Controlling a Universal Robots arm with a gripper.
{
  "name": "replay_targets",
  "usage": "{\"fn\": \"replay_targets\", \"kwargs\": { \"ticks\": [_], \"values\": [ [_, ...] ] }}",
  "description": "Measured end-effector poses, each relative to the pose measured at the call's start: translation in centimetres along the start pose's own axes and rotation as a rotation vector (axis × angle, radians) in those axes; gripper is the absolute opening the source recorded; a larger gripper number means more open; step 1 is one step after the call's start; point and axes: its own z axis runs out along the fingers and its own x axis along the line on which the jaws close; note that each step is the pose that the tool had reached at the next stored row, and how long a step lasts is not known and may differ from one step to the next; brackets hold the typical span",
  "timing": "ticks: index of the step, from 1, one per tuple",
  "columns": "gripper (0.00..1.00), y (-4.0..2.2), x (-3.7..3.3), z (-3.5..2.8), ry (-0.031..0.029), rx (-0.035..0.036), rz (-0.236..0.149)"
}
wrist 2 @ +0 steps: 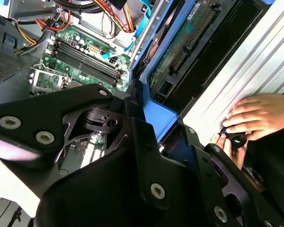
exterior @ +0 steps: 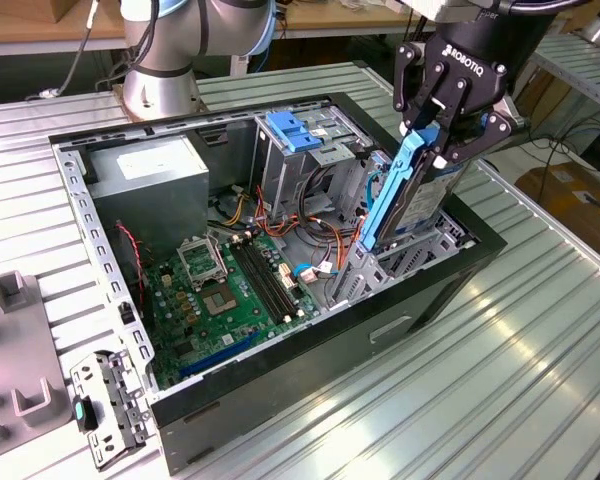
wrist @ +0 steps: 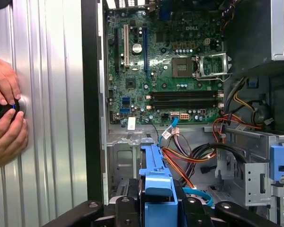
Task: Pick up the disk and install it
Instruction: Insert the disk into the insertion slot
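The disk (exterior: 412,195) is a dark drive with blue plastic side rails. It hangs tilted, its lower end inside the open computer case (exterior: 280,375) at the metal drive bay (exterior: 420,252) on the exterior view's right. My gripper (exterior: 442,150) is shut on its upper end, one finger on each side. In the second wrist view the disk's green circuit side (wrist 2: 189,42) and blue rail (wrist 2: 157,111) run away from the black fingers (wrist 2: 139,130). The first wrist view shows the blue rail (wrist: 156,175) between the fingers (wrist: 128,210), over the bay.
Inside the case lie the green motherboard (exterior: 230,290), orange and red cables (exterior: 325,235), a grey power supply (exterior: 145,165) and a blue caddy (exterior: 295,130). A person's hands (wrist: 4,118) rest on the ribbed metal table beside the case. Grey fixtures (exterior: 20,380) stand at the exterior view's left.
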Motion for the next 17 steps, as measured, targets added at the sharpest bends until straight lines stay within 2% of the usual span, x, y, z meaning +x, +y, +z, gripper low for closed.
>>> {"fn": "replay_targets", "kwargs": {
  "ticks": [4, 17],
  "values": [
    [0.37, 0.01, -0.01, 0.51, 0.0002, 0.0, 0.0],
    [0.37, 0.01, 0.16, 0.82, 0.0, 0.0001, -0.005]
  ]
}}
